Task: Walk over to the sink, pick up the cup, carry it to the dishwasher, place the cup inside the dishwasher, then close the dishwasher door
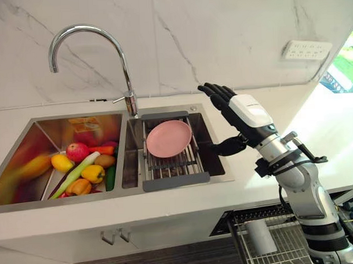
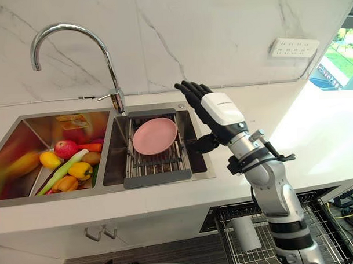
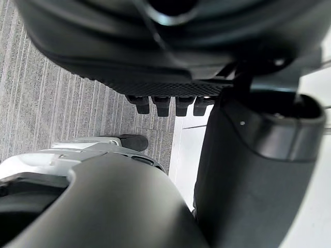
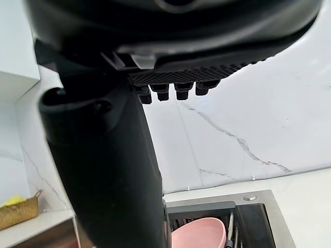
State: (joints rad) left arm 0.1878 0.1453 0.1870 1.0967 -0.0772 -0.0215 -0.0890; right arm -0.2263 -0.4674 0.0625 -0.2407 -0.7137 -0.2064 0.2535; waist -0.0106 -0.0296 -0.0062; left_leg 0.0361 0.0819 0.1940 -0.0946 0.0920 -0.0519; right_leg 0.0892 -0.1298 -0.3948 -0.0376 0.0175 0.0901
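A pale cylindrical cup [image 1: 261, 236] lies on its side in the wire rack [image 1: 291, 247] of the open dishwasher below the counter's front edge. My right hand [image 1: 245, 109] is raised over the counter by the right rim of the sink [image 1: 221, 165]. It is open, with straight fingers pointing toward the wall and nothing in it. In the right wrist view, the right hand [image 4: 103, 155] is open above the pink plate [image 4: 199, 235]. My left hand [image 3: 258, 155] hangs low over the grey floor, fingers relaxed and empty.
A pink plate [image 1: 168, 138] lies on a drain rack across the right basin. The left basin holds several vegetables and fruits [image 1: 79, 164]. A tall curved faucet [image 1: 125, 70] stands behind the basins. A wall socket [image 1: 306, 50] is at the back right.
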